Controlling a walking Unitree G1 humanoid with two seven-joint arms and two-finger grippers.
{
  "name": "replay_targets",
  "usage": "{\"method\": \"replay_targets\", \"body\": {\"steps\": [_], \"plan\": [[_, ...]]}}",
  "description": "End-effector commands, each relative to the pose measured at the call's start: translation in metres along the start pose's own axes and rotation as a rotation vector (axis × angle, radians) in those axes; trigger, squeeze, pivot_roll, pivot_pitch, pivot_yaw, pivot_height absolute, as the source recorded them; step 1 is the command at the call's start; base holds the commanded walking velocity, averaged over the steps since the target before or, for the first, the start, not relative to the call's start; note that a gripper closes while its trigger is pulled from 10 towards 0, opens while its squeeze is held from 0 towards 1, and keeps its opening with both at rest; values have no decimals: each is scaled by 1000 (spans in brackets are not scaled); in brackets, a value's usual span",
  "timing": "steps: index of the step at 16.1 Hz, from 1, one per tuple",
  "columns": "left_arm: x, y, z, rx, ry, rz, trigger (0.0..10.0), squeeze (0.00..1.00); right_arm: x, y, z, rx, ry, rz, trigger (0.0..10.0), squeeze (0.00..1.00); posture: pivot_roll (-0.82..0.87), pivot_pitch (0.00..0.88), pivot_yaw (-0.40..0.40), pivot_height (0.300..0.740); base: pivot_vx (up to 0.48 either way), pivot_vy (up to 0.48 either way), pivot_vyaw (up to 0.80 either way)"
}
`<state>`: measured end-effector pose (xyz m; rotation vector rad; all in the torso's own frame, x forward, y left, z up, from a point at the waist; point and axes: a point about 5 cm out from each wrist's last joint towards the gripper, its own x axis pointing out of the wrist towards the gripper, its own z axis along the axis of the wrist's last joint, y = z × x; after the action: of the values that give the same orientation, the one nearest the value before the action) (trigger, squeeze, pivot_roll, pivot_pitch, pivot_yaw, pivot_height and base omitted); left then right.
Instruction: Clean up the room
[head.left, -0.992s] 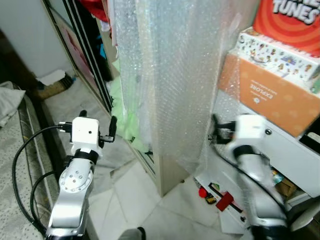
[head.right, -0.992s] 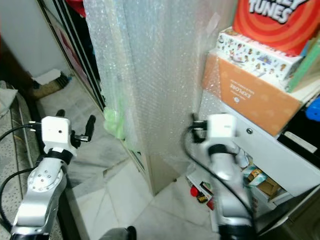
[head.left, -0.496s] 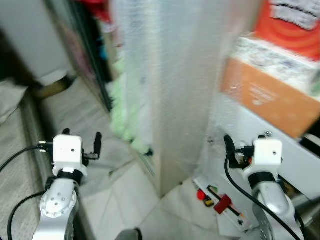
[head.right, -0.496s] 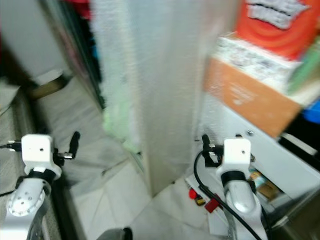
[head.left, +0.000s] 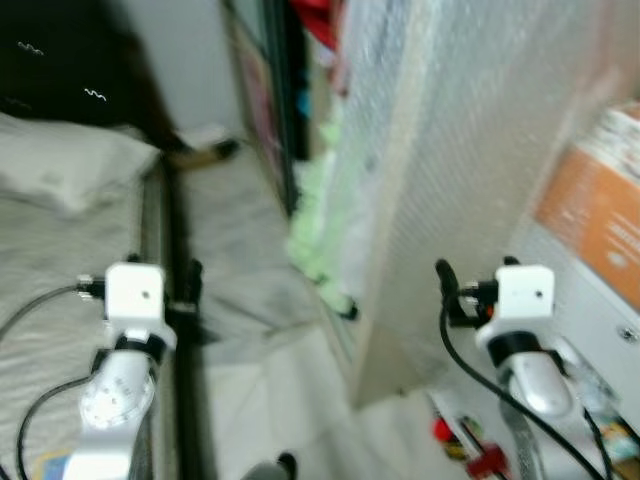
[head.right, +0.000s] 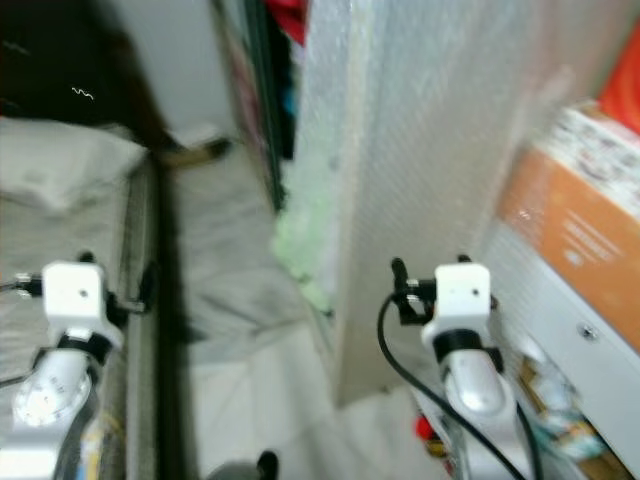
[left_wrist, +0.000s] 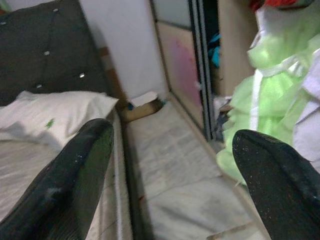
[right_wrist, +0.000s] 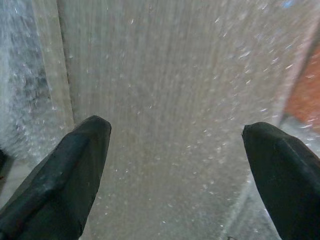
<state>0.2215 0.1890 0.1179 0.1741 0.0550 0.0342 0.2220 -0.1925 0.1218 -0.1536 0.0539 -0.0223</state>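
Room clutter: green fabric (head.left: 318, 225) hangs out of the wardrobe at 12 o'clock, beside the bubble-wrapped panel (head.left: 450, 180). Left pincer (left_wrist: 170, 165), at 9 o'clock by the bed (head.left: 60, 290), is spread wide and empty. Right pincer (right_wrist: 175, 165), at 3 o'clock facing the panel, is likewise wide and empty.

Left gripper (left_wrist: 170, 165) raised, fingers apart, right gripper (right_wrist: 175, 165) likewise

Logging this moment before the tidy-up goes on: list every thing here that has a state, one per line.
left gripper: open, empty, raised near the bed
right gripper: open, empty, facing the bubble-wrapped panel
wardrobe sliding door: slid open
green fabric: bunched up, spilling from the wardrobe
pillow: lying on the bed
orange box: closed, on the white shelf unit
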Motion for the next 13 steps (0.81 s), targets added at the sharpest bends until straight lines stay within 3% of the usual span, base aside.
{"method": "replay_targets", "body": {"steps": [1,13], "plan": [[2,2,5,16,-17,-5,10000,0,0,0,3,5,-14,3,10000,0,-20,0,17,740,0,0,800],[6,0,4,17,-18,-9,10000,0,2,-2,2,-3,-13,16,10000,0,-21,0,14,740,0,0,800]]}}
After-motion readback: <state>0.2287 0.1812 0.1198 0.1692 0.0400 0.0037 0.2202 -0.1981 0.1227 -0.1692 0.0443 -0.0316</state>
